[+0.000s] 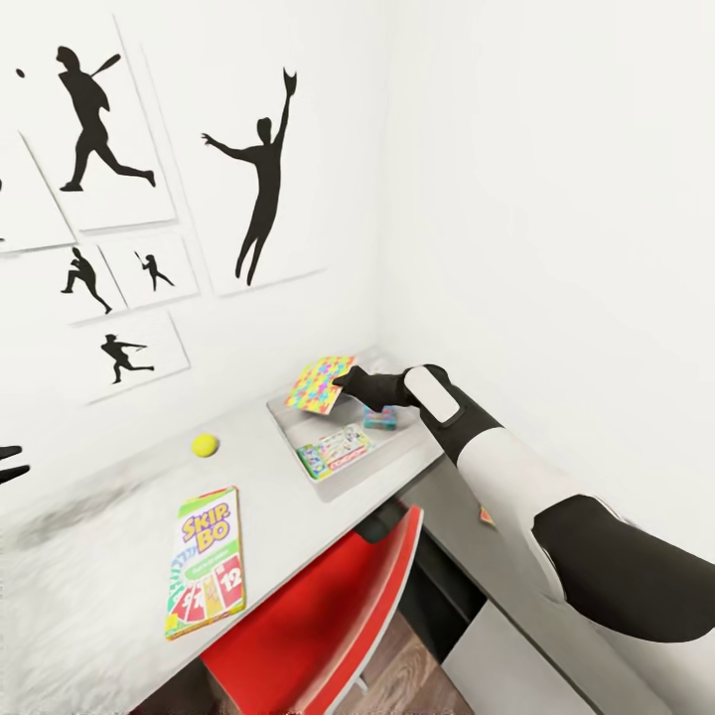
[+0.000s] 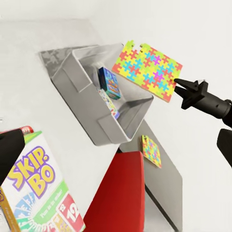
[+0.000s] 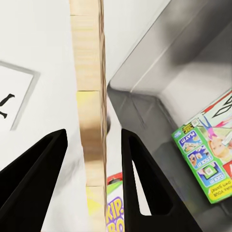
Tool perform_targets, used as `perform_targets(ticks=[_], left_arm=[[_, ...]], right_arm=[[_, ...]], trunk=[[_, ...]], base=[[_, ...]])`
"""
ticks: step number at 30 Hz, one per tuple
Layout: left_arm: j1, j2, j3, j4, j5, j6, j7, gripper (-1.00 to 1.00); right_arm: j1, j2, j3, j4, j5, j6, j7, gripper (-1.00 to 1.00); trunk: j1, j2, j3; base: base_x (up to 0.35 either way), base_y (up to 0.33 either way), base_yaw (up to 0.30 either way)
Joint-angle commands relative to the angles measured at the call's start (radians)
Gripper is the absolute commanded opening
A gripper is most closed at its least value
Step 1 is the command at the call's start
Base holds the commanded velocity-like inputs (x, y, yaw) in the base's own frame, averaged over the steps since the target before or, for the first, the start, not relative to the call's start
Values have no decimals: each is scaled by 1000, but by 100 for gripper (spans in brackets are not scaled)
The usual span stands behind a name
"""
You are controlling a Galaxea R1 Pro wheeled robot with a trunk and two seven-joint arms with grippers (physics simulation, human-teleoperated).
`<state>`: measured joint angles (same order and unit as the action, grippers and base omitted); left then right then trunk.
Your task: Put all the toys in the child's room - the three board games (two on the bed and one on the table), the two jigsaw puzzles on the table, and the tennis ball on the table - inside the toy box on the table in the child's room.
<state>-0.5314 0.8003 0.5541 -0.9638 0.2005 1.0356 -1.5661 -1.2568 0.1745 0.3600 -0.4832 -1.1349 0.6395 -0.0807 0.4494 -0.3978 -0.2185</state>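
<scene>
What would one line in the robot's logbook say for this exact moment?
right gripper: shut on puzzle, held over toy box | in box: two game boxes | on table: ball, Skip-Bo | second puzzle on the table's side section

toy box open-topped; board games cover part of its floor, wall close behind.

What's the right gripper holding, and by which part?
The right gripper holds a jigsaw puzzle, fingers pinching one edge of the flat board, which hangs over the toy box. The left gripper holds nothing visible.
</scene>
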Motion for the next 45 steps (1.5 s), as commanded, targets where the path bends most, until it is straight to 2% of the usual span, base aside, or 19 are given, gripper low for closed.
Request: perform_targets(ticks=[1, 12, 21, 35, 45], left_arm=[[-1, 0, 0, -1, -1, 11, -5, 100], [-1, -1, -2, -4, -1, 11, -5, 100], [-1, -1, -2, -4, -2, 11, -5, 100], [-1, -1, -2, -4, -1, 11, -5, 100], [-1, 0, 2, -4, -1, 11, -5, 100]], right_arm=[[-1, 0, 2, -2, -9, 1, -8, -100], [5, 0, -1, -8, -9, -1, -8, -100], [10, 0, -2, -9, -9, -5, -9, -100], [11, 0, -1, -11, -9, -8, -9, -100], [11, 0, 1, -11, -9, -5, -10, -100]], trunk=[[1, -2, -4], [1, -2, -22], [1, -2, -35], [1, -2, -38], [1, -2, -53]], base=[[0, 0, 84], [0, 0, 68], [0, 0, -105], [0, 0, -23], [0, 0, 0]])
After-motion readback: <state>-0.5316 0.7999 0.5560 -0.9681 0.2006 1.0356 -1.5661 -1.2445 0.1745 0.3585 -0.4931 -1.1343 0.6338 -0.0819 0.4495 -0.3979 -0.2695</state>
